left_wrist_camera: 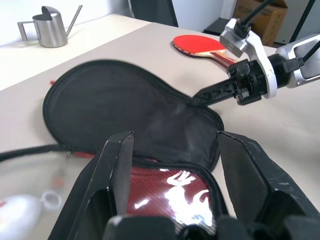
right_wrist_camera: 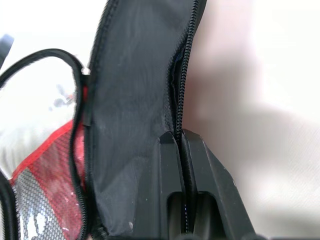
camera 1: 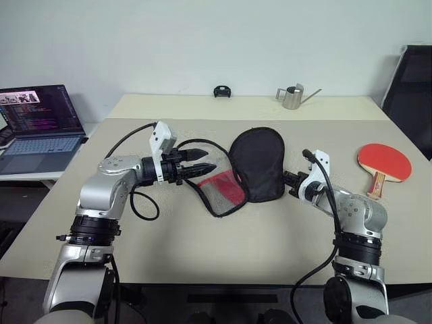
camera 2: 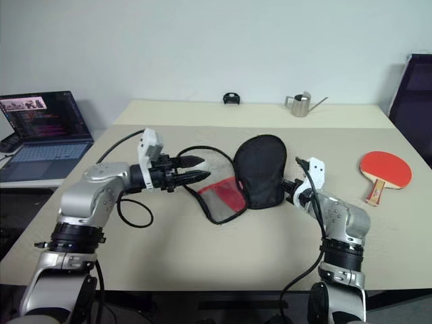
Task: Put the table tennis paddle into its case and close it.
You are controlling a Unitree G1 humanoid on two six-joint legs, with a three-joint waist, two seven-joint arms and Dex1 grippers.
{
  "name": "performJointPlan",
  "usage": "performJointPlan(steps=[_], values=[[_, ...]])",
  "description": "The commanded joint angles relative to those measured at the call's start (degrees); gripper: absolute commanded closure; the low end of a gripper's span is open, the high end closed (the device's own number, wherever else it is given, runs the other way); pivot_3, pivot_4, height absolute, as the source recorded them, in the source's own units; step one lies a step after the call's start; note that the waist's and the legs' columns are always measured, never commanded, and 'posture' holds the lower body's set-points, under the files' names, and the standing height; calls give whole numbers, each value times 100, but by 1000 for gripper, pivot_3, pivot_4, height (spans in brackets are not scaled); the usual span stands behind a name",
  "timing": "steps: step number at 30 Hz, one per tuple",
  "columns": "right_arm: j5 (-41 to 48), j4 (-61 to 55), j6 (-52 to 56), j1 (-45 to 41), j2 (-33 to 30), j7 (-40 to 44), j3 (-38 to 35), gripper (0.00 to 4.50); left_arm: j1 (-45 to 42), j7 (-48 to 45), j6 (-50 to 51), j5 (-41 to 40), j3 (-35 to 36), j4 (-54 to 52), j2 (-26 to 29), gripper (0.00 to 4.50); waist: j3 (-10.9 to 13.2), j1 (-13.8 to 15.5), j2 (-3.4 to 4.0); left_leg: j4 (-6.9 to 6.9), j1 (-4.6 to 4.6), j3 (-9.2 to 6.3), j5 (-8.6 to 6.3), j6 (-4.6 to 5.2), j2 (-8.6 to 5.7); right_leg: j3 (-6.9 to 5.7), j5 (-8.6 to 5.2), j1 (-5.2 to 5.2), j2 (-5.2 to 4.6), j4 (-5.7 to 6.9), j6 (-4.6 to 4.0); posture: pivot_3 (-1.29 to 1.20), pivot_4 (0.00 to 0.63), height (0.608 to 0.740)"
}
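The beige rectangular table [camera 1: 202, 243] fills the middle of the frame. At centre lies the black-and-red soft zip case [camera 1: 256, 165], unzipped, its black flap on the right and its red mesh side [camera 1: 223, 190] on the left. At right of frame, well apart from the case, rests the red-faced, wooden-handled table tennis paddle [camera 1: 383, 163]. The right gripper [right_wrist_camera: 181, 145] is clamped on the case's zipper edge. The left gripper [camera 1: 206, 162] hovers just left of the case, fingers parted, holding nothing.

Silver metal arms, black joint rings — black two-finger grippers, white wrist camera blocks, looping black cables.
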Motion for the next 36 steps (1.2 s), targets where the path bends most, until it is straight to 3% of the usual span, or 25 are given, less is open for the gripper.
performJointPlan(steps=[1, 14, 36], values=[[73, 2, -326, -155, -18, -201, -187, 4456, -217, -76, -131, 26, 21, 2, -2, 1625, 0, 0, 0, 0, 0, 1, 0, 0, 0, 1, 0, 0, 0, 0, 0, 0, 150, 740], [105, -55, -464, -59, -270, -518, -336, 4456, -375, -198, -211, 120, -145, 110, -249, 1625, 0, 0, 0, 0, -2, 4, 0, 0, -1, 3, 0, -2, 1, 1, 0, 0, 150, 740], [381, -536, 234, 367, -1077, -453, -498, 4456, -770, -329, -502, 301, -241, 565, -587, 1625, 0, 3, 0, 0, -3, 8, -11, 21, 0, 5, 0, -2, 4, 1, 0, 0, 150, 740]])
